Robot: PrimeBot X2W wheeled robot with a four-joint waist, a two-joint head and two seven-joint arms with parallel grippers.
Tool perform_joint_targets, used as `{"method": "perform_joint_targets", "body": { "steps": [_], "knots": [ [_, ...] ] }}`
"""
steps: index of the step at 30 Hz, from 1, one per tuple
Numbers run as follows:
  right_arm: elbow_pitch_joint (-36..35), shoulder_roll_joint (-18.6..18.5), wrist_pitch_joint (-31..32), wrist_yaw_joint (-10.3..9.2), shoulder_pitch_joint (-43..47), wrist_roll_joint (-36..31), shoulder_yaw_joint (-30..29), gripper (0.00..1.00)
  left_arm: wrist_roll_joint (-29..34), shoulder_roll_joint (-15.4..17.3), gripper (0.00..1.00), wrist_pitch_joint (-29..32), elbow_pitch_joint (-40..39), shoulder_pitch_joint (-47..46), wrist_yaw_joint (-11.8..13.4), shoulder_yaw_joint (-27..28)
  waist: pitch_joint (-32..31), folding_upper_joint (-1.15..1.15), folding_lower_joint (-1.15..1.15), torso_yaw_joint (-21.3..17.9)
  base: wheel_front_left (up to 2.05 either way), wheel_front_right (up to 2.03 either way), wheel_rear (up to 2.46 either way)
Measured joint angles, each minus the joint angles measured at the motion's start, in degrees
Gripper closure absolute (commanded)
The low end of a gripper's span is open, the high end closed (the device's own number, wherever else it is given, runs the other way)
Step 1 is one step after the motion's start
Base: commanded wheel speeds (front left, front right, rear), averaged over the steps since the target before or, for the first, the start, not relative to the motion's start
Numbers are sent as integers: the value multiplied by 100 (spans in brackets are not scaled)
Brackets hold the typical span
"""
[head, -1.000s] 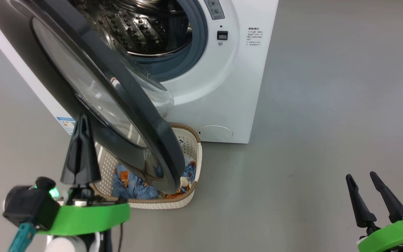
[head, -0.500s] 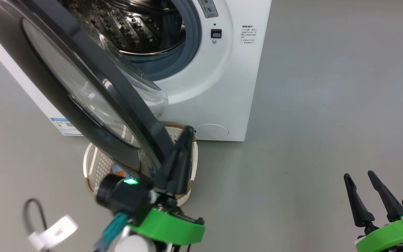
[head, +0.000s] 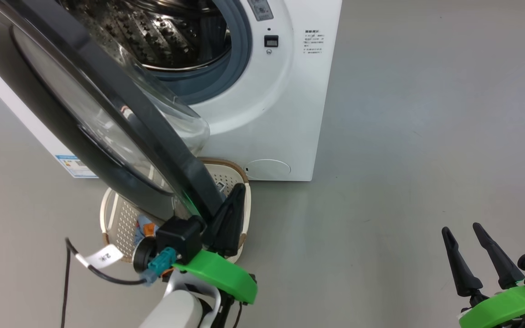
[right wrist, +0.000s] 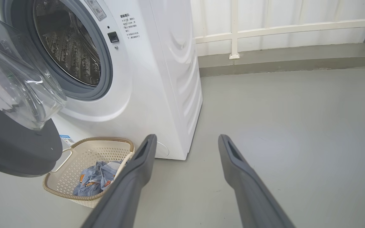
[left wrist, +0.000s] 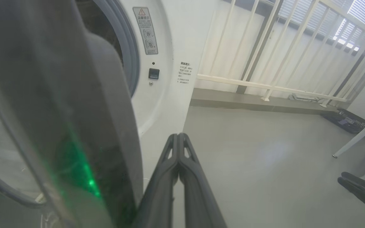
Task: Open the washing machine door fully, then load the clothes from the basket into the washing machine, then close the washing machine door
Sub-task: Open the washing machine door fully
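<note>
Well out from the washing machine's (head: 267, 114) front and off toward its right corner, the right gripper (head: 460, 230) hangs over bare floor (head: 404, 159) with its fingers spread wide and nothing between them. Closer to the machine's front, the left gripper (head: 237, 193) has its two fingers pressed flat together, gripping nothing. They stand just beside the lower free edge of the door (head: 153, 132), on the side facing the machine. Whether they touch the rim cannot be told.

The door stands partly swung out from the machine's front, its clear glass bulge pointing back at the opening. It looks rigid and fairly heavy on its hinge, and its glossy rim is probably slippery. A push on the free edge, far from the hinge, looks better than a pinch, and it should stay off the glass.

On the floor against the machine's front lies the basket (right wrist: 90, 139), partly overhung by the door. The clothes (right wrist: 97, 179) sit bunched in its bottom. They appear soft, light and limp, best pinched at a raised fold once the door is out of the way. Behind, inside the machine, the steel drum (head: 153, 32) looks empty.
</note>
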Motion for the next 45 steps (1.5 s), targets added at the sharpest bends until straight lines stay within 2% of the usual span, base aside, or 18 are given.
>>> {"method": "perform_joint_targets", "body": {
  "steps": [12,45],
  "knots": [
    [-10,4,0,0,0,1,-4,0,-54,-4,100,0,361,-55,-3,248,-63,0,0,25,0,0,0],
    [-105,-8,0,0,-3,1,-25,0,-5,-214,100,1,253,236,-105,609,72,0,0,242,0,0,0]
  ]
}}
